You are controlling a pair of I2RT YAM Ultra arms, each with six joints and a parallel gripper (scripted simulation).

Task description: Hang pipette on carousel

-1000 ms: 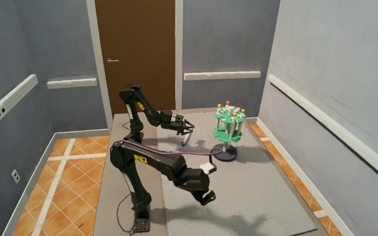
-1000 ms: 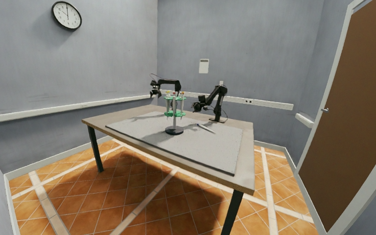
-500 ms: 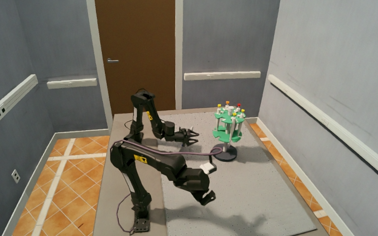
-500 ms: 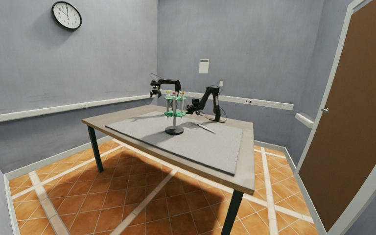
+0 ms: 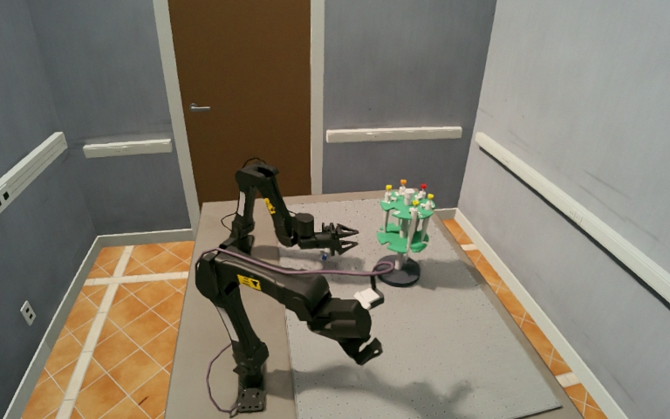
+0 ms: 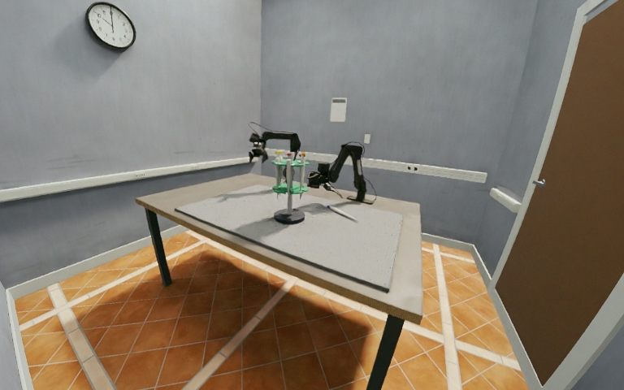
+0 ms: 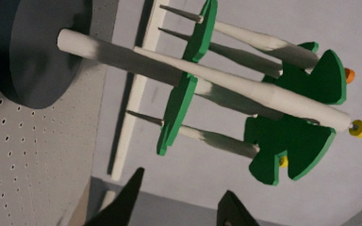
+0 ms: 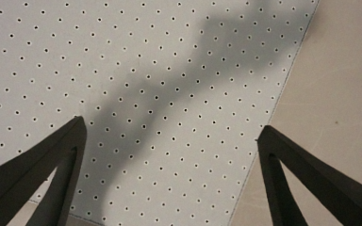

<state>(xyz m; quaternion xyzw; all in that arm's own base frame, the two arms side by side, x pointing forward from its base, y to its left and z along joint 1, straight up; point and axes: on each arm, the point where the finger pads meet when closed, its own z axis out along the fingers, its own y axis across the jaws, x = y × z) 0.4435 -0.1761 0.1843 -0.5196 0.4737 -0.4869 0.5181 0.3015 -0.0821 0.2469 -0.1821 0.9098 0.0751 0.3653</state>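
Observation:
The pipette is white with a blue end and lies on the grey mat (image 6: 340,212). In the top view only its blue end (image 5: 323,256) shows, just below my left gripper (image 5: 345,237). The left gripper hovers above it, points toward the carousel, and its fingers stand partly apart with nothing between them (image 7: 184,184). The green carousel (image 5: 406,217) stands on a dark round base (image 5: 399,274) and carries several pipettes with yellow, orange and red buttons. It fills the left wrist view (image 7: 264,104). My right gripper (image 5: 367,350) is wide open and empty over the mat's edge (image 8: 172,124).
The mat's border and the bare table top show in the right wrist view (image 8: 316,94). A purple cable (image 5: 296,271) runs from the right arm toward the carousel base. The table's far right edge lies close behind the carousel.

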